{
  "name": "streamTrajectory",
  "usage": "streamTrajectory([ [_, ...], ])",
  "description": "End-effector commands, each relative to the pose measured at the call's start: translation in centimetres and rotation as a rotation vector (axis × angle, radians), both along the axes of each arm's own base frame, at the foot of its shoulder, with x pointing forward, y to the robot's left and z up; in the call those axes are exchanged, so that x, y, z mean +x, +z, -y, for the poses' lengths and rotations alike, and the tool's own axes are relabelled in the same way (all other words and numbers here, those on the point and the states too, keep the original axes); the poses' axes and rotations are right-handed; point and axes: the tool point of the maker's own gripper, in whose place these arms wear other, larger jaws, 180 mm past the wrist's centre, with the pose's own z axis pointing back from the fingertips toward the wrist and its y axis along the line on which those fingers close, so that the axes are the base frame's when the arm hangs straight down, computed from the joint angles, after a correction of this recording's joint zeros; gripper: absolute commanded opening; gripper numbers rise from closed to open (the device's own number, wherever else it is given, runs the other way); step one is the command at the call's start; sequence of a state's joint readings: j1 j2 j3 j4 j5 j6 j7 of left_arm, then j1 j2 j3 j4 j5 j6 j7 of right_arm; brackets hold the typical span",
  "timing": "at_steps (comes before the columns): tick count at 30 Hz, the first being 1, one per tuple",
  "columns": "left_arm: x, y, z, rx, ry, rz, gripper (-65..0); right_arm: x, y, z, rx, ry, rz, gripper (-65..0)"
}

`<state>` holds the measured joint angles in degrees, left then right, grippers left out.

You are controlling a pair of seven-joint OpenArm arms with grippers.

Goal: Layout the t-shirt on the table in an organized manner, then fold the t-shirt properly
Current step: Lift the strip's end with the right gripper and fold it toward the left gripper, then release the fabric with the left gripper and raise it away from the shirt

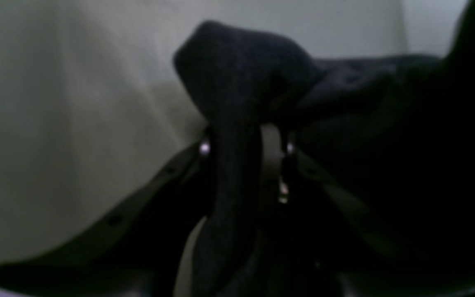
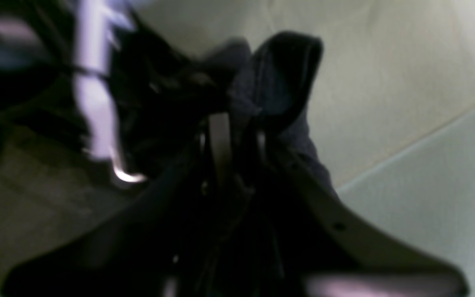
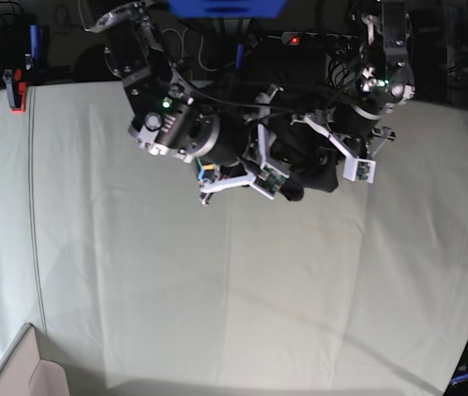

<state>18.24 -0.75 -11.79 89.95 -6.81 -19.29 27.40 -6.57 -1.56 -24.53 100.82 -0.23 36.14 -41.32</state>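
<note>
While bunched into a dark wad between the two arms, the t-shirt (image 3: 312, 169) hangs lifted above the far middle of the table (image 3: 217, 297), with none of its graphic showing.

Seen from the left wrist: black cloth (image 1: 237, 82) mounded over the tips of the left gripper (image 1: 245, 140), one thick fold running down between the fingers (image 1: 270, 161) and on toward the camera. Jaws parted only by that fold, both pads pressing it; more cloth spreads off to the right of the jaws, dark and hard to read.

Seen from the right wrist: a hemmed loop of the shirt (image 2: 278, 78) standing up past the tips of the right gripper (image 2: 237, 136), the rest draped down the outer side of one finger. Jaws nearly together, pinching cloth between them; picture blurred, so the exact edge of the grip cannot be told.

From the base view: both wrists close together over the far part of the table, the shirt slung between them, pale cloth bare below. Cardboard box (image 3: 19, 367) at the near left corner, well apart from the shirt.
</note>
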Motion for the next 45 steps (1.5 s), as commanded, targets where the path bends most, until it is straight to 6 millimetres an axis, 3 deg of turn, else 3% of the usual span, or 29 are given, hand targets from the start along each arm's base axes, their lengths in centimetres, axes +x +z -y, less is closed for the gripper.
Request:
streamTrajectory([
  [1, 1.0, 1.6, 0.2, -0.012, 0.003, 0.061, -51.1, 0.6, 1.7, -0.9, 0.065, 0.0, 0.037, -65.0],
  [3, 1.2, 2.4, 0.2, -0.007, 0.0, 0.082, -51.1, 0.6, 1.7, -0.9, 0.065, 0.0, 0.037, -65.0],
  [9, 0.2, 1.7, 0.2, -0.003, -0.005, 0.045, -49.0, 0.6, 1.7, -0.9, 0.065, 0.0, 0.037, -65.0],
  [14, -0.7, 0.6, 0.1, 0.016, -0.025, -0.05, -25.4, 0.6, 1.8, -1.0, 0.066, 0.0, 0.037, -65.0],
  [16, -0.7, 0.8, 0.4, 0.016, -0.033, -0.046, -20.9, 0.6, 1.8, -1.0, 0.068, -0.001, 0.037, -65.0],
  [25, -0.9, 2.0, -0.2, 0.038, -0.033, -0.02, -20.2, 1.3, 2.4, -1.5, 0.077, 0.008, 0.055, -65.0],
  [30, -0.8, 4.2, -3.0, 0.091, 0.023, 0.031, -20.5, 2.3, 3.2, -2.1, 0.088, 0.007, 0.076, -65.0],
  [35, -1.5, 5.0, -7.9, 0.15, 0.146, 0.038, -20.6, 2.6, 3.2, -2.5, 0.095, 0.01, 0.07, -65.0],
  [39, -2.2, 5.5, -12.2, 0.192, 0.254, 0.04, -20.6, 2.8, 2.2, -3.3, 0.096, 0.013, 0.035, -65.0],
  [45, -3.3, 6.4, -16.4, 0.246, 0.346, 0.044, -20.5, 2.5, 0.9, -5.0, 0.066, 0.083, 0.01, -65.0],
])
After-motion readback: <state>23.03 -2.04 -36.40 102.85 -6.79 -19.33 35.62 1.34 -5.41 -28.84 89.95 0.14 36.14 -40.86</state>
